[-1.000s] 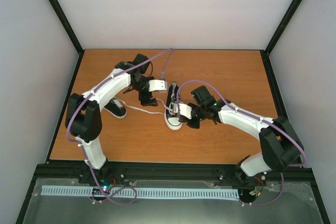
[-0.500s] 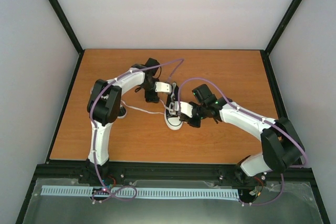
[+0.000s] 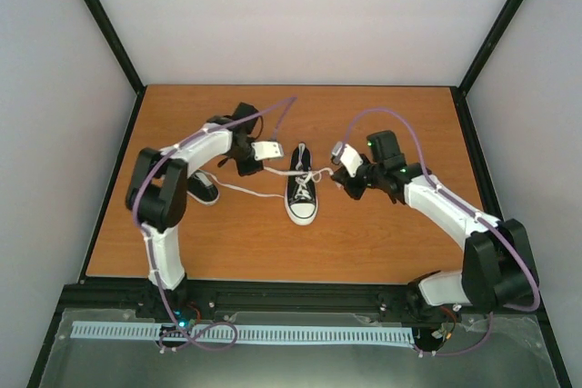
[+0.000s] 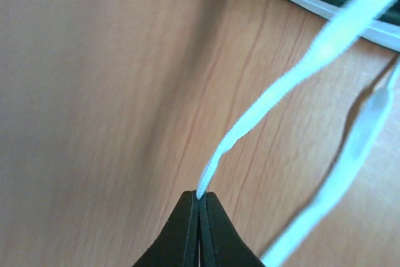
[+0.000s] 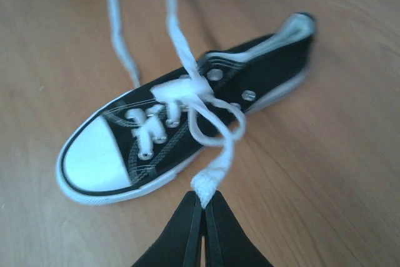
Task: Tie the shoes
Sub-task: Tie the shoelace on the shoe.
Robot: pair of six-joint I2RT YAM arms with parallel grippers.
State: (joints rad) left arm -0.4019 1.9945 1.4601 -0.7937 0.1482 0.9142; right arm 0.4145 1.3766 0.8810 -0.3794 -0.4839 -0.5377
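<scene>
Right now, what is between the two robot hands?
A black sneaker lies between the left gripper and the right gripper. Each gripper pinches one of its white laces. The top view shows this best.

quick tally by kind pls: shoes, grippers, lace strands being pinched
Shoes: 2 (centre shoe; second shoe to its left)
Grippers: 2 (left gripper; right gripper)
Pinched lace strands: 2 (left-held strand; right-held strand)
Total: 6
</scene>
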